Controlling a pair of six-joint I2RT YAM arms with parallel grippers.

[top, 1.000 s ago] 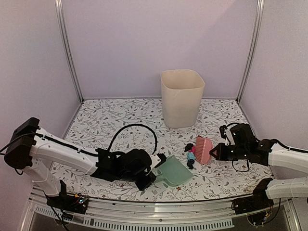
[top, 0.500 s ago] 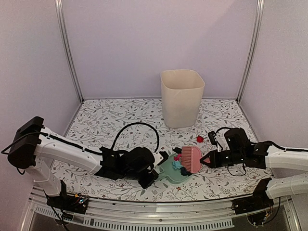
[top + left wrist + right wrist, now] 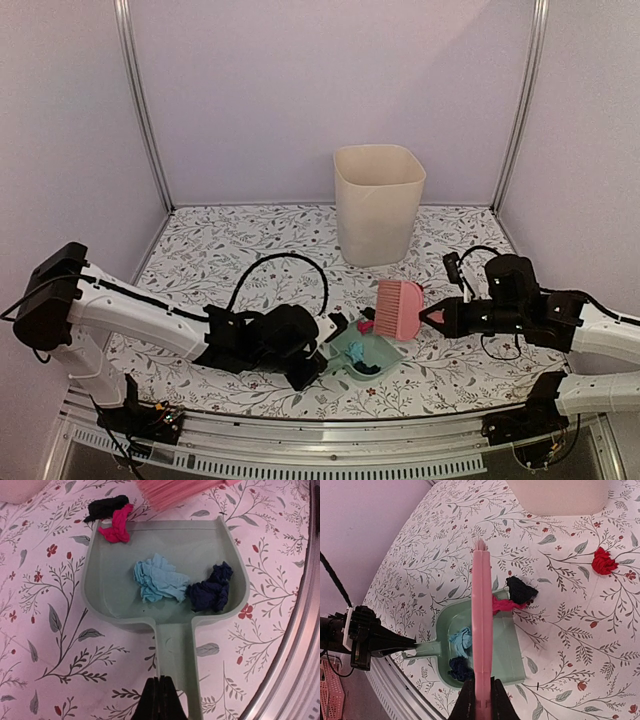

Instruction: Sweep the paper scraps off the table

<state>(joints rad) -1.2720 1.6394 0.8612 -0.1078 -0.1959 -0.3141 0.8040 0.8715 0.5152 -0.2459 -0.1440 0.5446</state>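
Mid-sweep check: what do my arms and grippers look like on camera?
The left arm and right arm have white links and black joints. The left gripper and right gripper are black and tapered. A black cable loops over the left arm.

Robot test booth in a lab, my surface (image 3: 220, 250) with leaf-printed cover closed in by plain lilac walls (image 3: 250, 90), aluminium posts (image 3: 140, 110) in the corners, metal rail (image 3: 330, 430) at the near edge, my left arm (image 3: 130, 312) and right arm (image 3: 600, 332) bolted there, bare cables (image 3: 285, 262), open circuit board (image 3: 160, 415).
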